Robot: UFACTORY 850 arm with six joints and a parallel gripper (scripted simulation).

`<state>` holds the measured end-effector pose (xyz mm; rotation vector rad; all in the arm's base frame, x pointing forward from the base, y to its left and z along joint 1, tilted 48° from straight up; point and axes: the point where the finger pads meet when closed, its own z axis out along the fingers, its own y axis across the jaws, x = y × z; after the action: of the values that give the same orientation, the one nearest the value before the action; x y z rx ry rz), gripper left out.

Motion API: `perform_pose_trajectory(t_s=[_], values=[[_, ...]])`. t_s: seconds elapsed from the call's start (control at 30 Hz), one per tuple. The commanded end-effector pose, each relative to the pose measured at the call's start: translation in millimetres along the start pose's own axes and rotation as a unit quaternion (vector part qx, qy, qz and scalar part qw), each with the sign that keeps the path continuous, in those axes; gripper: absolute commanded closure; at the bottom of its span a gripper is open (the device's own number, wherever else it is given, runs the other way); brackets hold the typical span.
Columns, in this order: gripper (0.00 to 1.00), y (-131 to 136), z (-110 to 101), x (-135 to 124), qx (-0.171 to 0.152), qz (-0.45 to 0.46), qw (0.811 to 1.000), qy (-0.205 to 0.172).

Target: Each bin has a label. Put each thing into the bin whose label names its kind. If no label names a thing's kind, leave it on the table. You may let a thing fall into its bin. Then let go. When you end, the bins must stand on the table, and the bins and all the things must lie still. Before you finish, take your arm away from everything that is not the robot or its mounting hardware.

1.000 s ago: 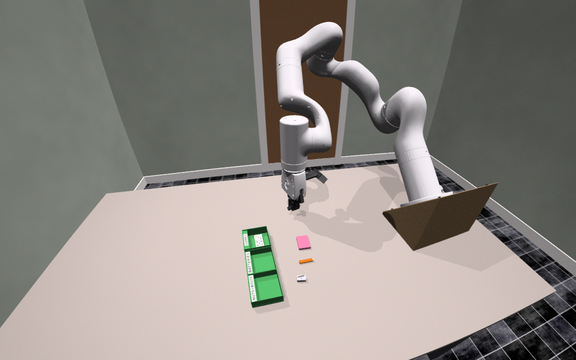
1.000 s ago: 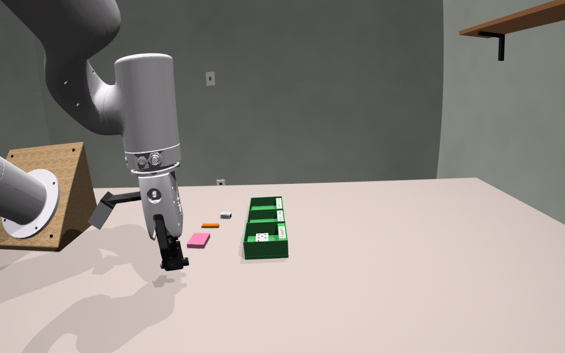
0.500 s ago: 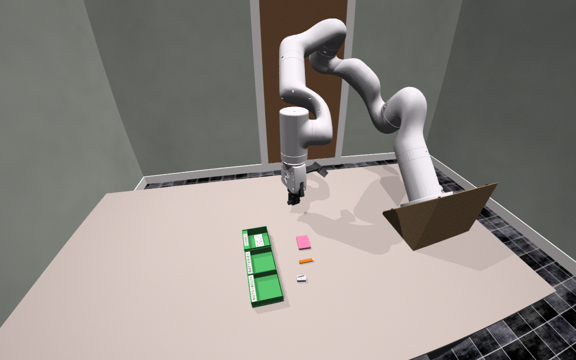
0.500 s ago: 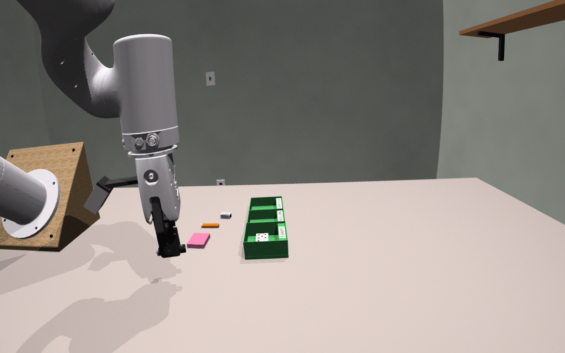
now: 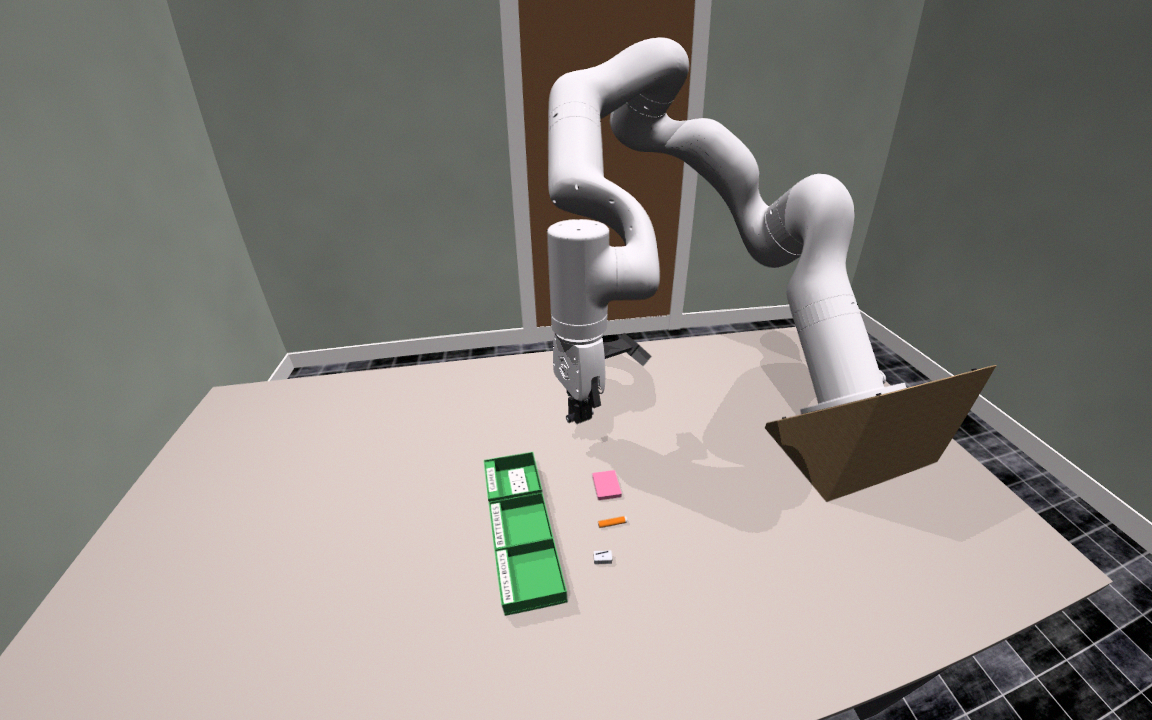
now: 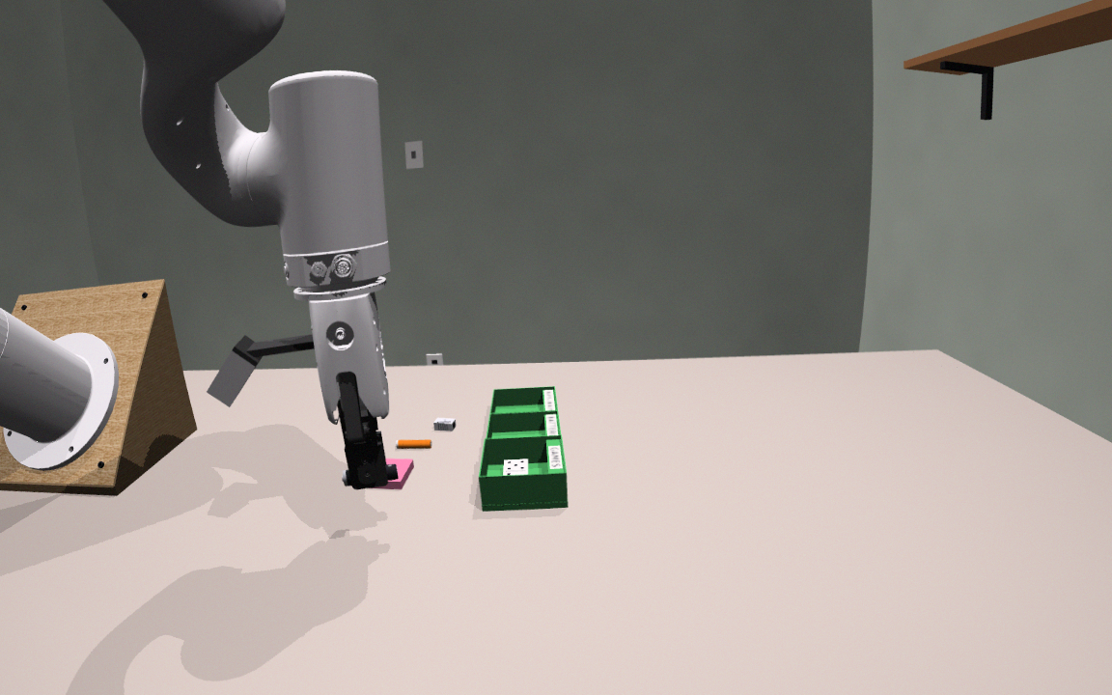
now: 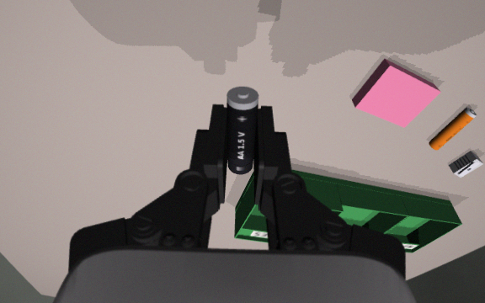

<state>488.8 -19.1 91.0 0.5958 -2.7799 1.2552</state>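
My gripper is shut on a black AA battery and holds it above the table, behind the far end of the green bins. The green three-part bin has labels GAMES, BATTERIES and NUTS+BOLTS. A white die lies in the GAMES part. A pink pad, an orange battery and a small white and grey block lie on the table beside the bins.
The arm's wooden wedge base stands at the table's right side in the top view. A shelf hangs on the wall, high up.
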Motion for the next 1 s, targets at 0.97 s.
perform_pose_trajectory(t_s=[0.97], values=[[1.00,103.0,-0.4,-129.3,0.000,-0.120,0.993,-0.001]])
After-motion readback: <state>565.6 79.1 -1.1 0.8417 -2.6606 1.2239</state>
